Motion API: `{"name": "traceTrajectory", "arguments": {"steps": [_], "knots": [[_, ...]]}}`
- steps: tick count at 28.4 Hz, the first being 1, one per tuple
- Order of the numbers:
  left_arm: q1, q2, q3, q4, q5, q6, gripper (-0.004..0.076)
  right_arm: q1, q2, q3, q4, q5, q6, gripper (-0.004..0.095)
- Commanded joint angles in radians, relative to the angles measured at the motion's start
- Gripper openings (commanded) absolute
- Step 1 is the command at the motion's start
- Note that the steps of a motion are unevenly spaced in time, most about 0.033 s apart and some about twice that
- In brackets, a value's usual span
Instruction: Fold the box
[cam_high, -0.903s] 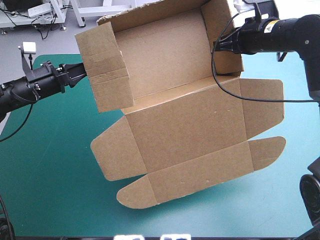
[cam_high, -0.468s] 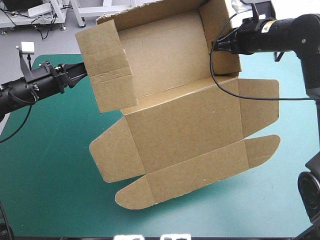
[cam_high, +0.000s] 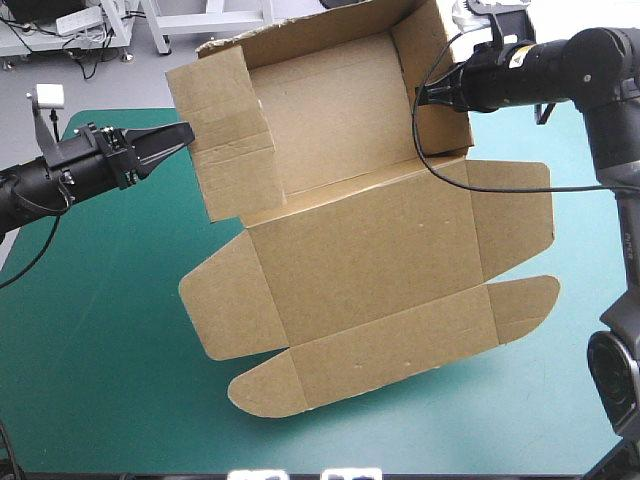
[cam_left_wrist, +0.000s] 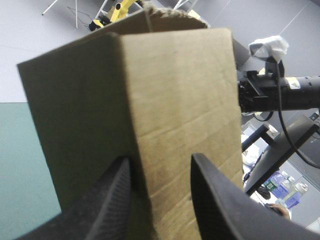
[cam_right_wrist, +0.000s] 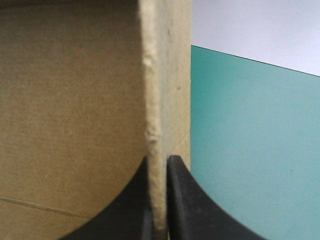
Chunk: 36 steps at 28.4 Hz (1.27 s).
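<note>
Brown board, the box (cam_high: 370, 240) sits tilted over the teal-green counter (cam_high: 90, 340). Its tray end, walls raised, is lifted toward the far edge, and its lid and flaps spread toward the near edge. The right hand (cam_high: 428, 95) is clamped on the tray's right wall, its black fingers pinching the board's edge. The left hand (cam_high: 183, 133) points at the left wall's outer face, fingers apart. Whether the tips touch the board I cannot tell.

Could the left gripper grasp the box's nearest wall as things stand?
Probably yes: the left gripper is open, and a wall of the box stands right ahead of its fingers with nothing between. The right gripper, shut on the opposite wall, holds it up.
</note>
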Motion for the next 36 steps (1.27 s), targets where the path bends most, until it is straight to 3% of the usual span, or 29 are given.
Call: {"name": "traceTrajectory", "arguments": {"steps": [1, 12, 25, 32, 36], "knots": [[-0.004, -0.036, -0.03, -0.101, 0.073, -0.006, 0.0289, 0.001, -0.038, -0.027, 0.065, -0.085, 0.003, 0.0002], [-0.004, -0.036, -0.03, -0.032, 0.072, -0.006, 0.0301, 0.01, -0.035, -0.027, 0.118, -0.093, 0.003, 0.0002], [-0.004, -0.036, -0.032, 0.043, 0.04, -0.006, 0.0301, 0.164, -0.033, -0.027, -0.032, -0.151, 0.048, 0.0002], [-0.008, -0.036, -0.032, 0.157, -0.036, -0.054, 0.0301, 0.179, -0.033, -0.027, -0.026, -0.152, 0.07, 0.0002], [-0.102, -0.036, -0.032, 0.234, -0.213, -0.054, 0.03, 0.179, -0.033, -0.027, 0.001, -0.157, 0.09, 0.0002]]}}
